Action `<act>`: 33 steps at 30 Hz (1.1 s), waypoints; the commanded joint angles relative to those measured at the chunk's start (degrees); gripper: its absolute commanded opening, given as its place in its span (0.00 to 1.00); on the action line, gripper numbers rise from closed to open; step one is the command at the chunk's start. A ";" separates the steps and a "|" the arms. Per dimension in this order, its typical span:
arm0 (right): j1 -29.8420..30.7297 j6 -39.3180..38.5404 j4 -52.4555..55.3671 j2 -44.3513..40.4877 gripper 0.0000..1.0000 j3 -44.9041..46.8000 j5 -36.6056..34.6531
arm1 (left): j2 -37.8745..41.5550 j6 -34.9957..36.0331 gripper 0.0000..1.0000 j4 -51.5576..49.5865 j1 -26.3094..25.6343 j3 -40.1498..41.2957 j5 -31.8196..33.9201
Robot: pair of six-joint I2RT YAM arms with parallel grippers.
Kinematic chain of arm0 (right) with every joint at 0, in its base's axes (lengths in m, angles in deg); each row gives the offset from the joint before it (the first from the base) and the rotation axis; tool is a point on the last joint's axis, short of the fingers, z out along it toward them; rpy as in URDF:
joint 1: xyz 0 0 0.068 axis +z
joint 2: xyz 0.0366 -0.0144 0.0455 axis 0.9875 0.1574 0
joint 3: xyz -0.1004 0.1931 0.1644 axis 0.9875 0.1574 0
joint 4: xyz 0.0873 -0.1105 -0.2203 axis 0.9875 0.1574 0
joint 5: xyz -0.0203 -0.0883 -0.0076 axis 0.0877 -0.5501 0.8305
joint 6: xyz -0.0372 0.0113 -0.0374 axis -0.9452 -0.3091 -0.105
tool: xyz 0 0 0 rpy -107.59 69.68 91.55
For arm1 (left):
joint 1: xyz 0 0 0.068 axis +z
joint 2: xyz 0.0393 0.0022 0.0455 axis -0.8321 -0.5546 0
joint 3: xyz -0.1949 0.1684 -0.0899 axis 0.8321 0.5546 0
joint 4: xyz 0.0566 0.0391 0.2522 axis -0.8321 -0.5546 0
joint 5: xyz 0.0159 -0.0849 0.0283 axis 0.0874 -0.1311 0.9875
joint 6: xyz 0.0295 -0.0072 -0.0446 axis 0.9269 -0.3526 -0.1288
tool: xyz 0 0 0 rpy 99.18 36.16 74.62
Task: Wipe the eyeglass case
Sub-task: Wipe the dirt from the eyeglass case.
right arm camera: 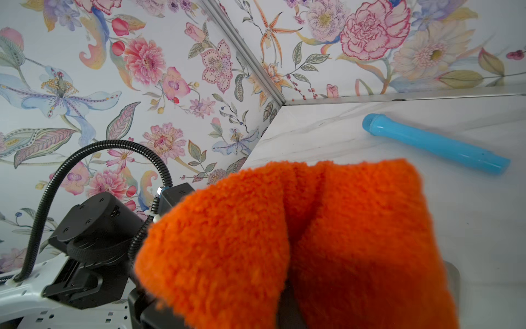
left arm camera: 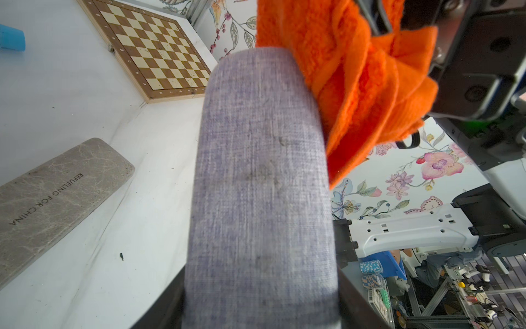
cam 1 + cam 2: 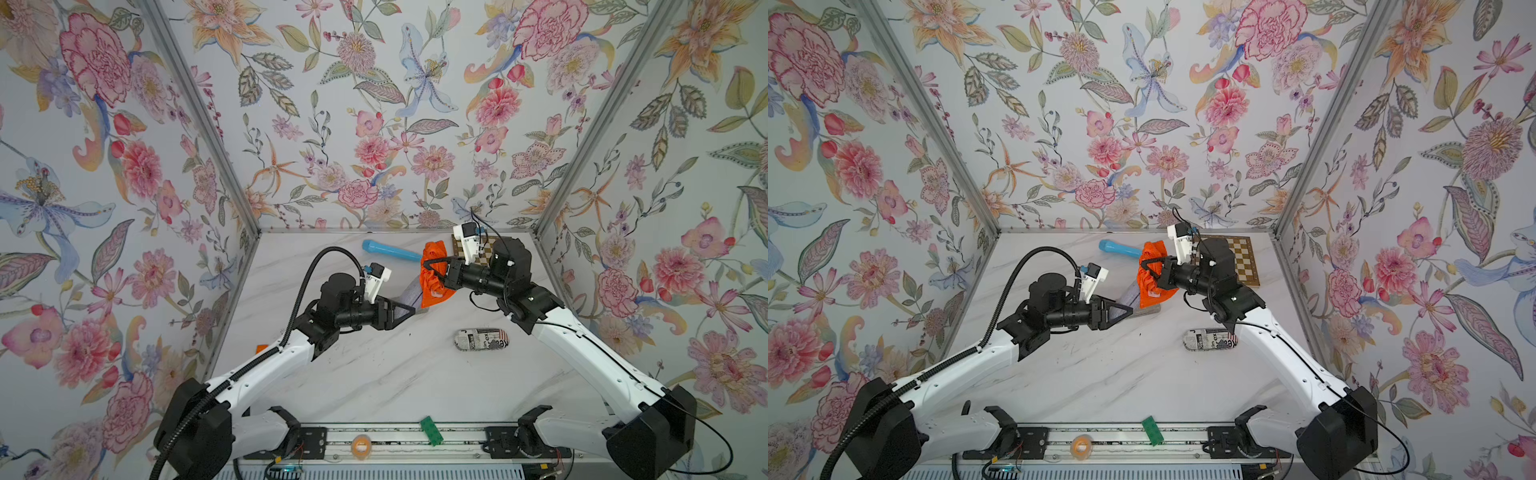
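orange fluffy cloth (image 3: 432,270) meets grey-purple fabric, that's basically the whole scene. the eyeglass case (image 2: 262,185) is pinched at one end by the left gripper (image 3: 409,311), jaws pressed in on both sides of it. it looks lifted off the table (image 3: 395,382), with its free end angled toward the chessboard (image 3: 1241,262). so the case sits on the robot's-left side of the chessboard, a bit nearer the arm bases.

the right gripper (image 3: 430,266) is clamped tight on a bunched wad of the cloth, just beside the chessboard's left edge. the wad is pressed against the case's far end and one long edge.

progress, going by how things sit: the pickup part is done, both case and cloth are in hand and touching. the wiping itself looks early or mid. in the left wrist view the broad face of the case is uncovered, and there are faint dark smudges around its middle. i'd guess the cloth needs to run down that face toward the gripped end, and the pinched end can't be reached without a regrip.

other stuff: a blue tube (image 3: 390,250) lies left of the chessboard along the back wall. a newsprint-pattern case (image 3: 482,338) lies nearer the bases than the chessboard. a grey marbled case (image 2: 57,199) shows best in the left wrist view, only partly in others.
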 commanded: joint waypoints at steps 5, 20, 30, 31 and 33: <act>5.28 3.98 4.78 0.25 0.00 0.78 1.08 | 1.14 -0.41 0.49 10.80 2.09 -4.88 -4.54; -16.05 3.22 10.35 -0.33 0.00 -3.46 18.11 | 2.79 26.08 0.48 -22.40 2.29 -11.50 0.35; -8.47 13.86 -0.09 2.69 0.00 0.62 23.80 | 1.31 35.01 0.46 -28.43 1.31 -14.08 3.91; -8.47 15.47 -1.88 2.90 0.00 1.14 24.72 | 1.52 34.40 0.46 -26.33 1.27 -13.41 4.86; -8.45 17.21 -4.69 3.68 0.00 1.66 26.37 | 1.82 32.68 0.46 -20.73 0.97 -11.89 2.43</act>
